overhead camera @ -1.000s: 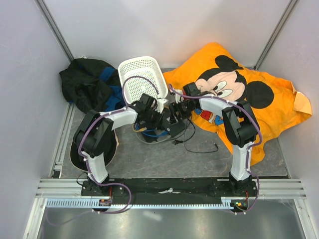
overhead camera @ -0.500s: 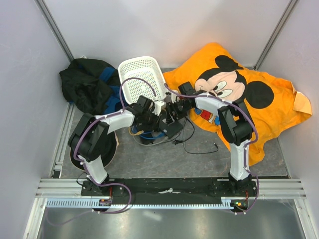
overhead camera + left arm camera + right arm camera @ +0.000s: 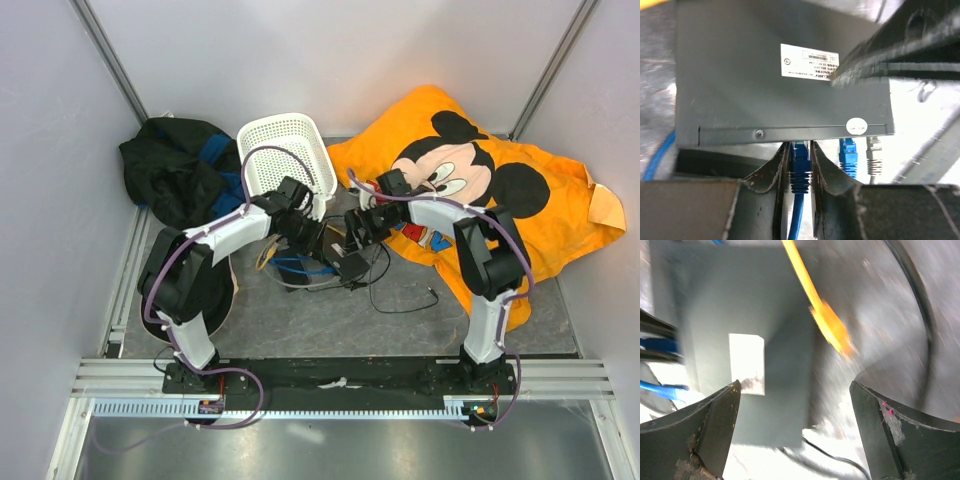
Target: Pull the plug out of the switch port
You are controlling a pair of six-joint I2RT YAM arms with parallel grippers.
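**Left claw on the blue plug, right claw spread over the switch**

Left wrist cam: left claw (image 3: 798, 150) is lined up end-on with the switch (image 3: 765, 85) edge. Its fingers (image 3: 771, 172) are pressed in on either side of the blue plug (image 3: 800, 165), pinching it. Plug looks seated in the switch port (image 3: 800, 144), so not out yet. Grip is in line with the cable; my read is it's set for a straight pull.

A second blue plug (image 3: 848, 152) and a grey plug (image 3: 873, 152) sit just to the right, untouched.

Right claw (image 3: 794, 386) is spread wide above the labelled top, moving off the box. Can't tell if it touches; both wrist views blur there.

Only the left wrist cam shows the port edge. Right wrist cam shows the label (image 3: 746, 364) and an orange cable (image 3: 822, 315). Top cam just shows both claws meeting mid-worktop (image 3: 300, 320), box mostly hidden.
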